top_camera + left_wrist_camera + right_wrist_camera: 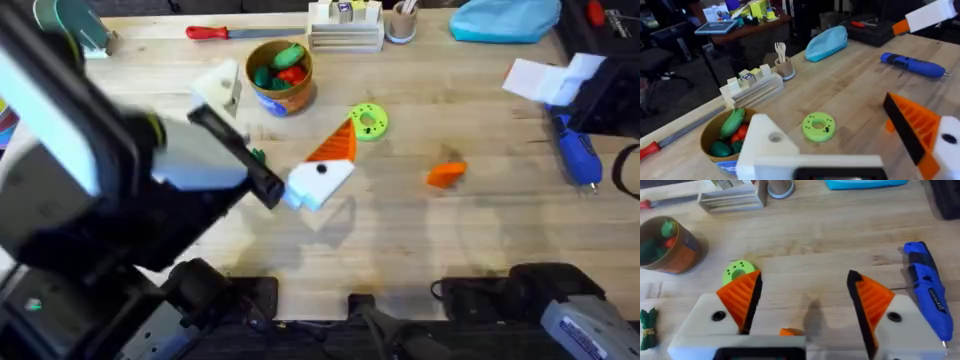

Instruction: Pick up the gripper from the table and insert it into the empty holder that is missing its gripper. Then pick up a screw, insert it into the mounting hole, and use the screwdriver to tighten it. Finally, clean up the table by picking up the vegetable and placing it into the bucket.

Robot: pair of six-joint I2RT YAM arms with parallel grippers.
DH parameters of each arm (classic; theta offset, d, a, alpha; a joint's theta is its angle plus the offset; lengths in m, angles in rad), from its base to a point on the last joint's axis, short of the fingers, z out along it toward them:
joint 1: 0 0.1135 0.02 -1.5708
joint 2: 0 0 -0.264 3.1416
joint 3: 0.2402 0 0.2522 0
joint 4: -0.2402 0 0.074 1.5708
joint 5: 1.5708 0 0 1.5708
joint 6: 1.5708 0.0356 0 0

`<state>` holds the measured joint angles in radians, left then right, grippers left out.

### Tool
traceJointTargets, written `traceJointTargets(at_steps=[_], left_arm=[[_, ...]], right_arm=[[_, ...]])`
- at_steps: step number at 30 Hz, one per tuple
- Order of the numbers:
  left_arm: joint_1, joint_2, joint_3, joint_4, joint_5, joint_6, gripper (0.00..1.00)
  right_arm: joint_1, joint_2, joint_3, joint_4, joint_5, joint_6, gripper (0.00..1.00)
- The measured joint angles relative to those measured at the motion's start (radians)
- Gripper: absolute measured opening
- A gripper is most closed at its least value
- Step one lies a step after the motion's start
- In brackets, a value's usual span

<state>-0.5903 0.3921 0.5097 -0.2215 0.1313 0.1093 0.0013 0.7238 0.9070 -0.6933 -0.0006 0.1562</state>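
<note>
My left arm's jaws (825,112) stand wide apart with nothing between them. One side is the bare white holder (765,145), its mounting hole (775,136) a dark round dot on top; the other side carries an orange ribbed finger. My right arm's jaws (805,277) are also spread wide, both orange pads in place, holding nothing.

The gripper (445,173) lies loose on the wooden surface (480,240), right of centre and apart from everything else. The vegetable (258,155) sits on the surface close beside my left arm. The screwdriver (578,155) lies toward the right edge. A lime-green ring disc (368,120) lies flat near the middle. Farther back the bucket (280,75) stands upright with red and green produce inside. A red-handled tool (215,32) lies along the far edge.
</note>
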Motion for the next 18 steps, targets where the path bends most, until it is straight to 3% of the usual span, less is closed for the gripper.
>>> traceJointTargets(at_steps=[5,9,12,18], left_arm=[[0.008,-0.185,-0.262,0.216,0.007,-0.030,0.993],[0.049,-0.313,-0.433,0.357,0.034,-0.071,0.993],[0.086,-0.384,-0.505,0.360,0.070,-0.095,0.993],[0.148,-0.388,-0.504,0.327,0.120,-0.138,0.992]], right_arm=[[0.000,0.000,0.000,-0.002,0.000,0.000,0.991],[0.000,0.000,0.000,-0.002,0.000,0.000,0.991],[0.000,0.000,0.000,-0.002,0.000,0.000,0.991],[0.000,0.000,0.000,-0.002,0.000,0.000,0.991]])
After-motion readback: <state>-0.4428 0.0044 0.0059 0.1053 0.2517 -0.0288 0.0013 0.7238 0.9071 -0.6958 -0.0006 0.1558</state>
